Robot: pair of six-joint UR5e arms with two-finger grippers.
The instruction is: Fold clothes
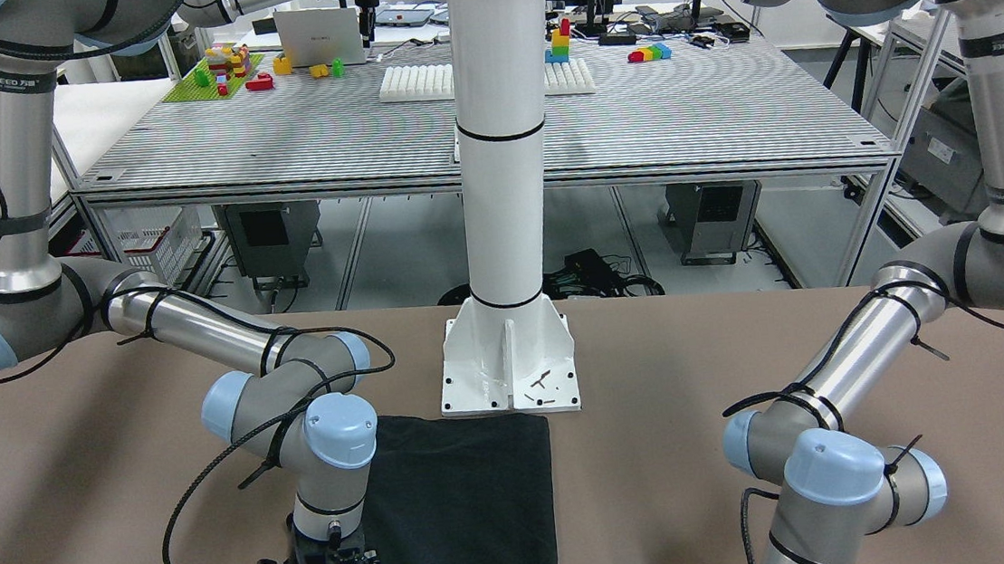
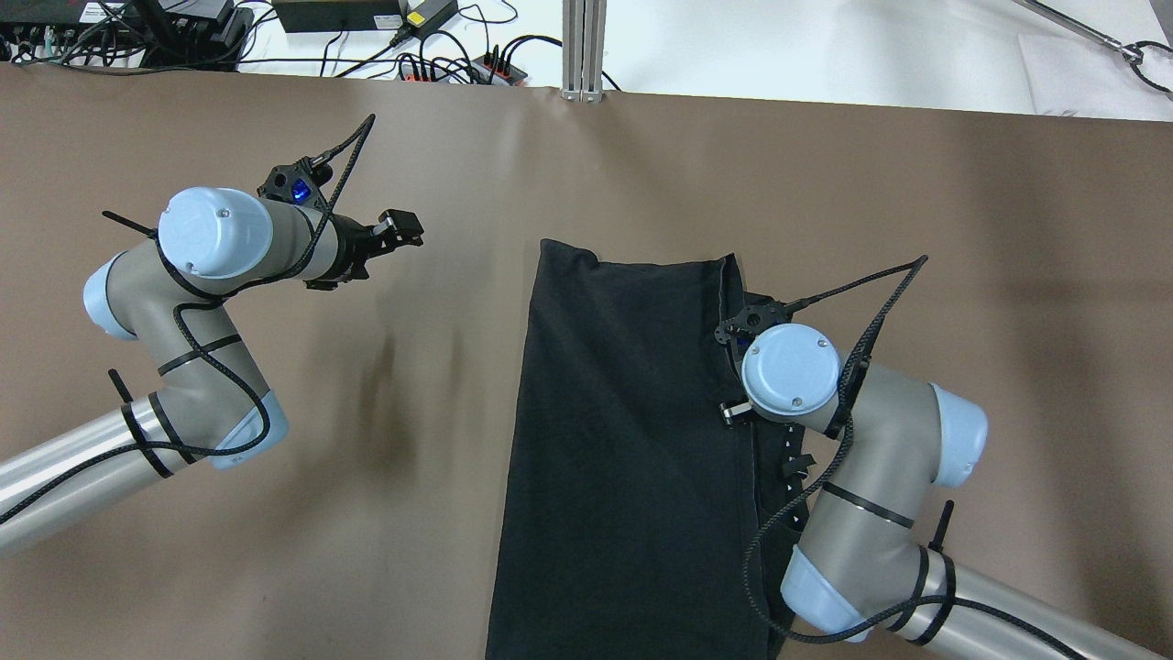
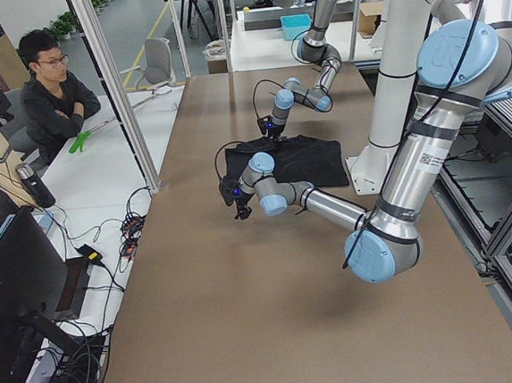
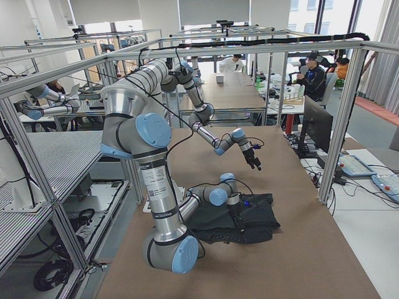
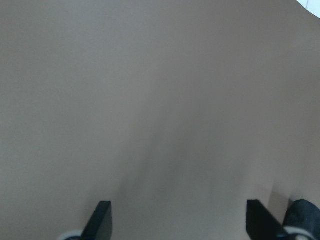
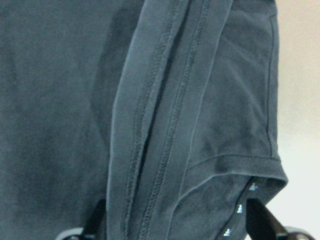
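The black clothes [image 2: 623, 440] lie flat on the brown table [image 2: 275, 550] as a long folded strip, and also show in front of the white post's base [image 1: 467, 503]. My right gripper [image 6: 180, 225] hangs open over the strip's right edge. A stitched hem band [image 6: 150, 150] runs between its fingers [image 6: 100, 220], and small white dots [image 6: 245, 205] line the edge beside them. In the overhead view the tips of those fingers show beside the right wrist [image 2: 790, 371]. My left gripper [image 2: 411, 231] is open over bare table, well to the left of the clothes, holding nothing [image 5: 180, 222].
The white post [image 1: 502, 182] stands on its bolted base [image 1: 509, 363] at the table's robot side, just behind the clothes. Cables and power strips [image 2: 440, 55] lie beyond the far edge. A seated person [image 3: 50, 93] watches from a side desk.
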